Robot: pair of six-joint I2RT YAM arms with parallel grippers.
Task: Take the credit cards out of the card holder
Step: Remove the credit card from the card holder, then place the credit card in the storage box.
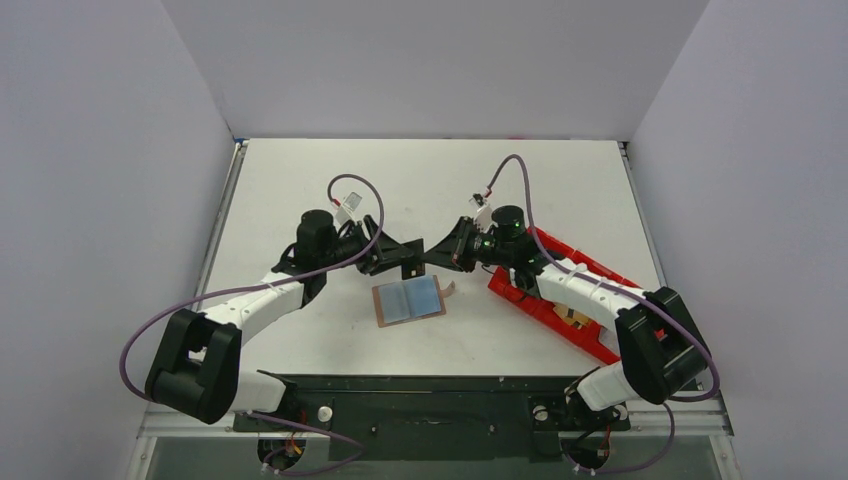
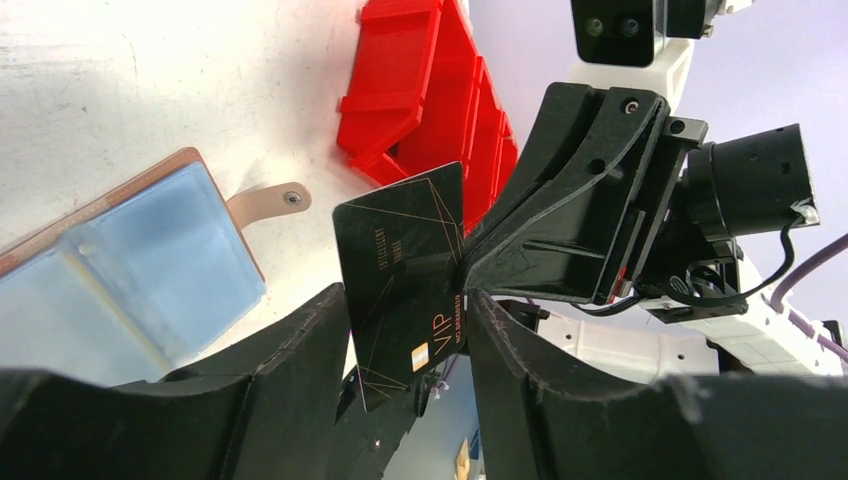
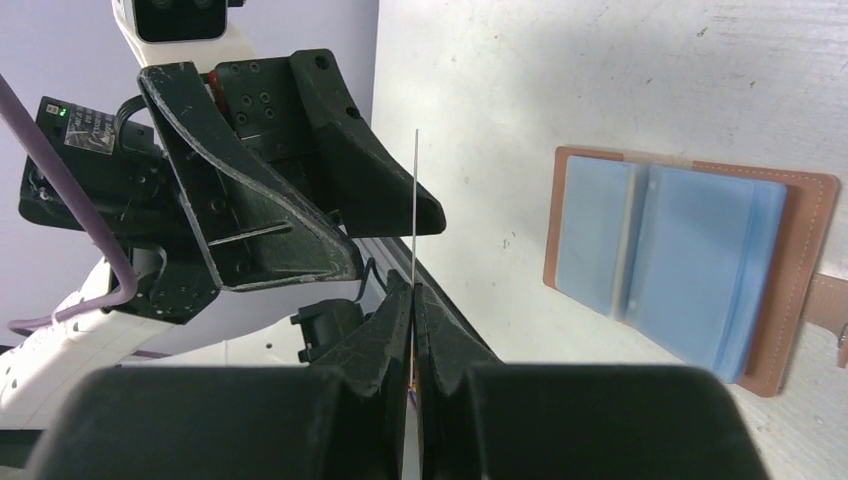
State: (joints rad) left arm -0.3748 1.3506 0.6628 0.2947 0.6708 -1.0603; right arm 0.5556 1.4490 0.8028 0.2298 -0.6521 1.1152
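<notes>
White bench (image 1: 300, 180); card holder (image 1: 408, 299) lies open mid-bench. Right gripper (image 3: 412, 288) clamps a black card (image 2: 400, 250); left gripper (image 2: 408, 300) is partly open around it, seemingly clear.

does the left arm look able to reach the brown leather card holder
Likely yes: the left jaws are open and the brown leather card holder lies uncovered close by; first they must clear the black card pinched in the right jaws.

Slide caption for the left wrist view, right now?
Right tool pinches a black VIP card inside the open left tool; card holder lies open near the red tray.
</notes>
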